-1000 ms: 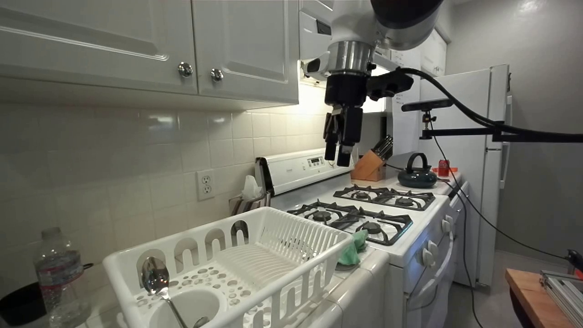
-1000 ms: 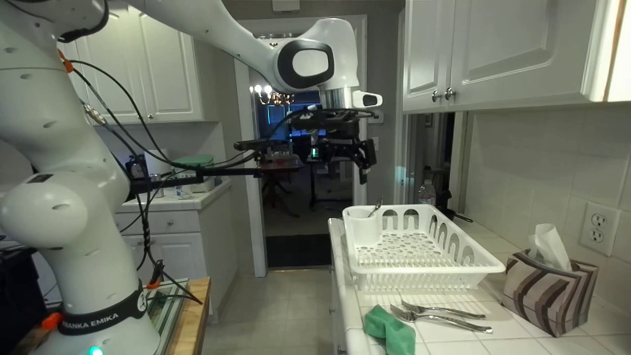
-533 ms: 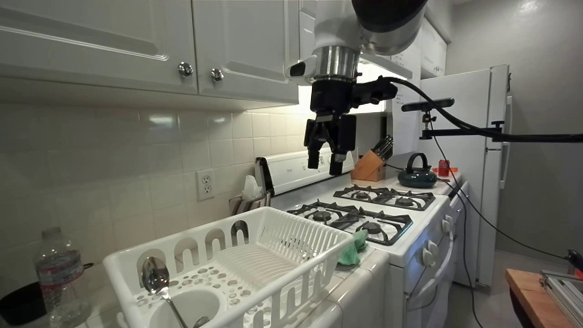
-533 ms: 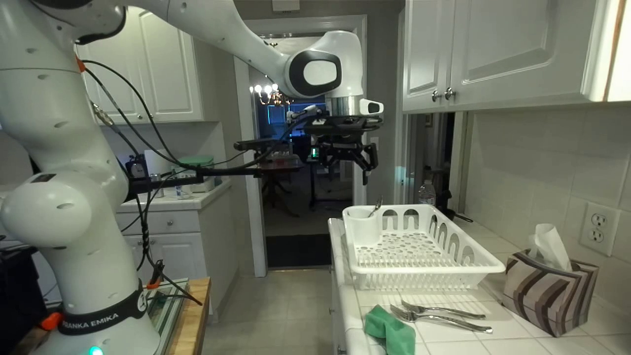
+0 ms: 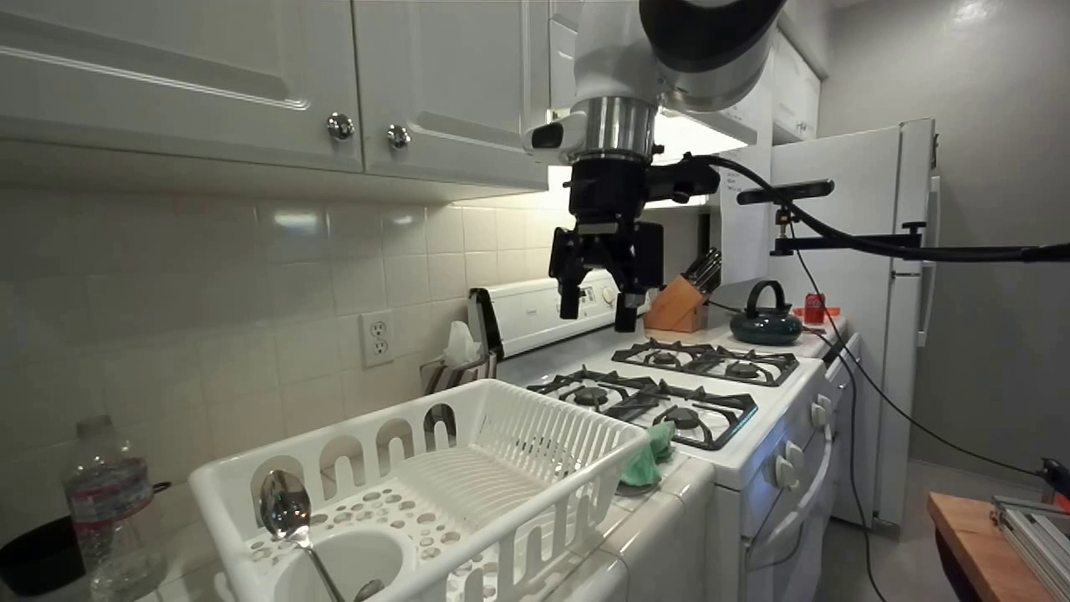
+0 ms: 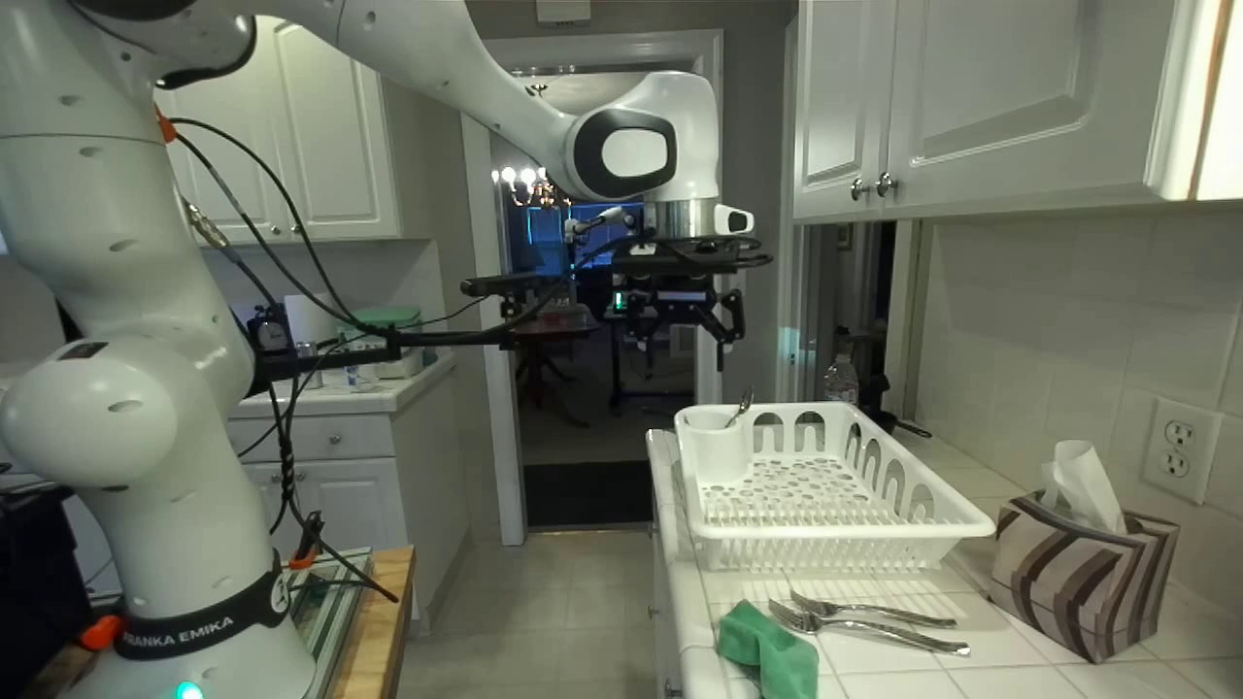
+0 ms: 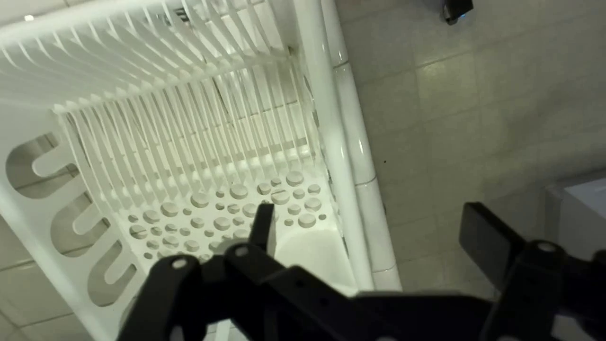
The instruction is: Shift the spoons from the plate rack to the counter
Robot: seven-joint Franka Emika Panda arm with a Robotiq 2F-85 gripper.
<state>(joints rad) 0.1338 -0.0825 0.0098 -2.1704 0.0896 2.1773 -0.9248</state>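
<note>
A gripper point(image 7: 371, 221) at the bottom, its black fingers point(image 7: 488, 239) wide apart: one seen over a white plate rack point(image 7: 337, 137) with slats and a hole-dotted base, the other over tiled floor point(image 7: 450, 118). A counter edge point(image 7: 376, 222) runs just beside the rack. The dark object point(image 7: 458, 9) up top seems too cropped to name.

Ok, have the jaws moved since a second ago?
Yes: in an exterior view the jaws have come down and to the left in the picture, judged by the knife block.
</note>
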